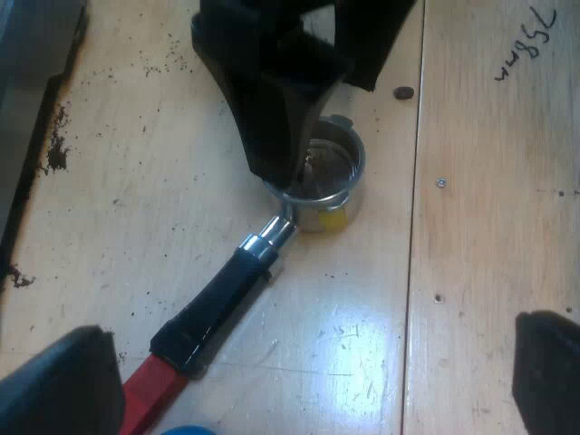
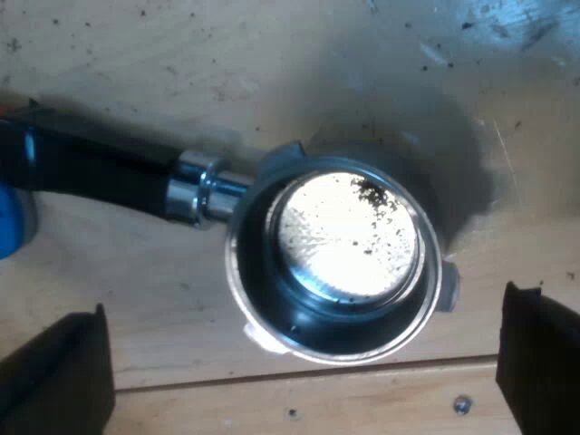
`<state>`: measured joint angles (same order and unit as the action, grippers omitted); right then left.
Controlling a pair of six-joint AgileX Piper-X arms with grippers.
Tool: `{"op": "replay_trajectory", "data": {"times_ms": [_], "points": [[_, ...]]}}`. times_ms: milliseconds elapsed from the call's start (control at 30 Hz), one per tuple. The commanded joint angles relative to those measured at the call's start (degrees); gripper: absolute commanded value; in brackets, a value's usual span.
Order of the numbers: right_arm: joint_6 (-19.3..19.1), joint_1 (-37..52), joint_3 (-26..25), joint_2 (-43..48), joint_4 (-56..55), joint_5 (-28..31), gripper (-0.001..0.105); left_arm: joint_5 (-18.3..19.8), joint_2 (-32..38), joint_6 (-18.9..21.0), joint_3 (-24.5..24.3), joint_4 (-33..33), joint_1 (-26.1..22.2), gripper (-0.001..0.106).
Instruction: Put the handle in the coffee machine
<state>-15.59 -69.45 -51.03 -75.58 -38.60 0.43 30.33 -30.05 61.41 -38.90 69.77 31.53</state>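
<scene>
Left gripper (image 1: 313, 349): fingers spread wide and holding nothing, over the table (image 1: 489, 272) near the red end (image 1: 149, 390) of the handle (image 1: 217, 299).
Right gripper (image 2: 299, 313): fingers spread wide, one on each side of the basket (image 2: 340, 258) and apart from it, gripping nothing. From the left wrist view it stands right over the basket, its black body hiding part of the rim.
Holder (image 1: 272, 237): loose, lying flat on the table, with no gripper on it.
Basket: open side up, with a shiny floor and a few dark specks of grounds on it.
Handle: black, running from the metal neck at the basket to the red end, resting on the wood.
Blue object (image 2: 7, 227): only an edge shows, just beside the handle; I cannot tell what it is.
Table: pale wood planks with a seam and scattered grounds (image 1: 56, 149). A bean (image 1: 403, 92) and a screw head (image 1: 440, 182) lie near the basket, with handwriting (image 1: 526, 45) farther off.
Dark edge (image 1: 36, 91): well apart from the holder, with grounds lying along it; I cannot tell what it is.
</scene>
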Motion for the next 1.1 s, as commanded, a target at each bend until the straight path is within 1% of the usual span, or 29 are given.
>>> {"op": "replay_trajectory", "data": {"times_ms": [33, 100, 167, 500, 800, 1100], "points": [[1.0, -0.1, -0.3, -1.1, -0.2, -0.8, 0.087, -0.1, 0.0, 0.4, -0.3, -0.6, 0.3, 0.088], [2.2, -0.1, -0.3, -2.4, -0.2, -1.0, 0.087, -0.1, 0.0, 0.4, -0.3, -0.6, 0.3, 0.088], [2.5, 0.1, -0.3, -3.3, 0.6, -1.1, 0.087, -0.1, 0.0, 0.4, -0.3, -0.6, 0.3, 0.088], [2.5, 1.9, -0.3, -7.9, 3.0, -2.1, 0.087, -0.1, 0.0, 0.4, -0.3, -0.6, 0.3, 0.088], [1.3, 1.9, -0.3, -11.6, 5.6, -3.6, 0.087, -0.1, 0.0, 0.4, -0.3, -0.6, 0.3, 0.088], [-0.4, 1.9, -0.3, -12.4, 6.2, -3.9, 0.087, -0.1, 0.0, 0.4, -0.3, -0.6, 0.3, 0.088]]}}
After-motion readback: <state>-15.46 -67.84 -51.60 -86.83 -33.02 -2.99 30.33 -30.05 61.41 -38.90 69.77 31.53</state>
